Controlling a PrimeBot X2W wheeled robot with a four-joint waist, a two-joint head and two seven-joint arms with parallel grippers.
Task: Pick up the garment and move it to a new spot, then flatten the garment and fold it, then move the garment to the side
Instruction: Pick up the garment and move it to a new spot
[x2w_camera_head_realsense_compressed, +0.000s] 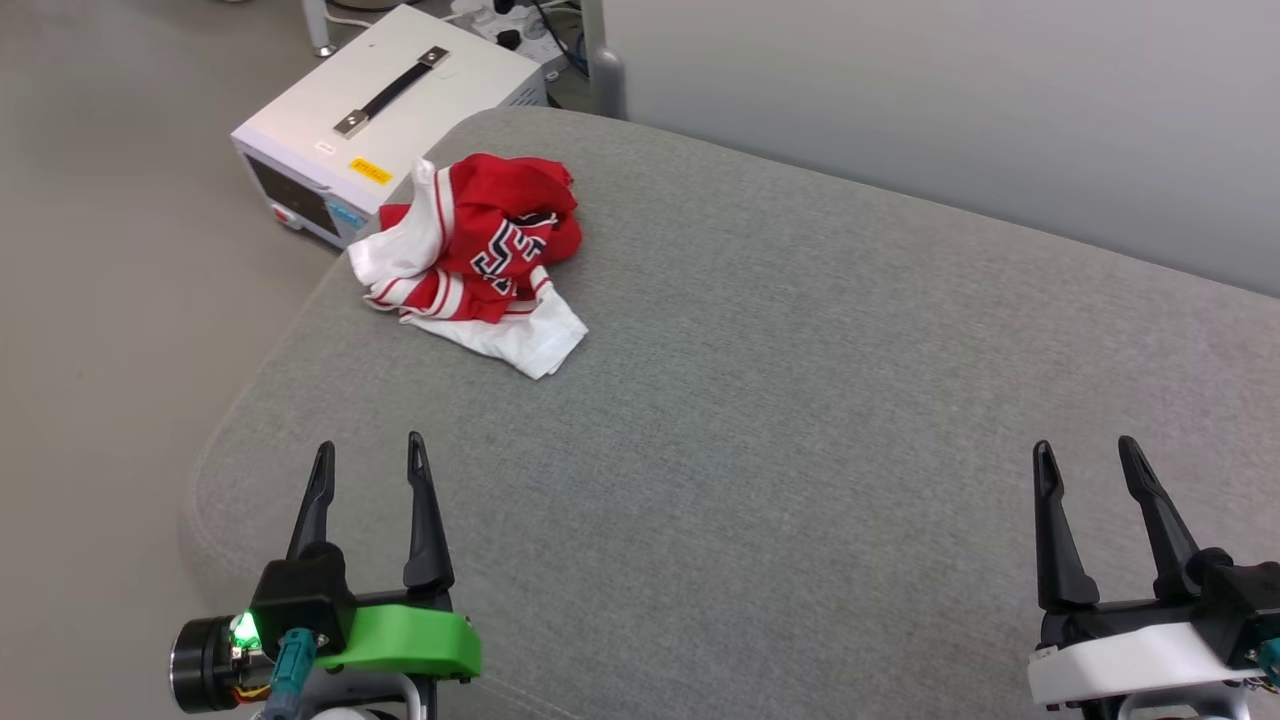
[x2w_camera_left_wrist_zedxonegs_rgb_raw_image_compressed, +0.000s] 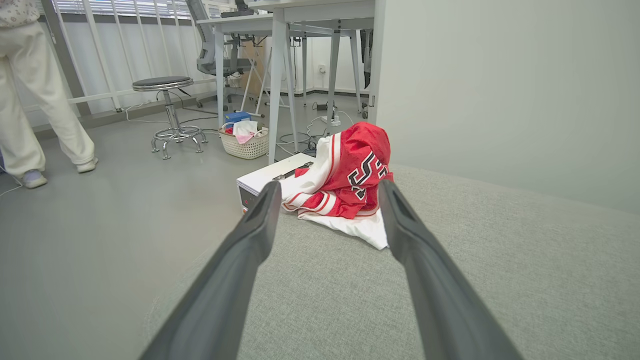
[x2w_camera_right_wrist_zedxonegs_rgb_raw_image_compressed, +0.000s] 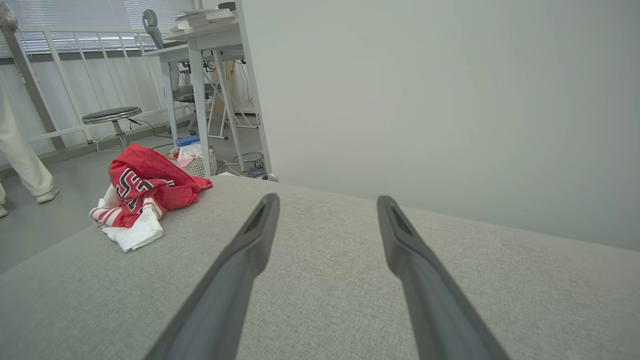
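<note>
The garment (x2w_camera_head_realsense_compressed: 470, 255) lies crumpled in a heap near the far left edge of the grey cushioned surface (x2w_camera_head_realsense_compressed: 800, 400), red cloth with white sleeves, striped trim and part of a black print showing. My left gripper (x2w_camera_head_realsense_compressed: 368, 450) is open at the near left, well short of the heap. The left wrist view has the garment (x2w_camera_left_wrist_zedxonegs_rgb_raw_image_compressed: 345, 182) straight ahead between the two fingers. My right gripper (x2w_camera_head_realsense_compressed: 1087, 448) is open at the near right, holding nothing. The garment (x2w_camera_right_wrist_zedxonegs_rgb_raw_image_compressed: 137, 197) appears far to the left in the right wrist view.
A white box with a black handle (x2w_camera_head_realsense_compressed: 385, 115) stands on the floor just beyond the surface's far left edge. A pale wall (x2w_camera_head_realsense_compressed: 950, 110) runs behind the surface. Farther off are a stool (x2w_camera_left_wrist_zedxonegs_rgb_raw_image_compressed: 167, 112), a basket (x2w_camera_left_wrist_zedxonegs_rgb_raw_image_compressed: 245, 140), desks and a person's legs (x2w_camera_left_wrist_zedxonegs_rgb_raw_image_compressed: 35, 100).
</note>
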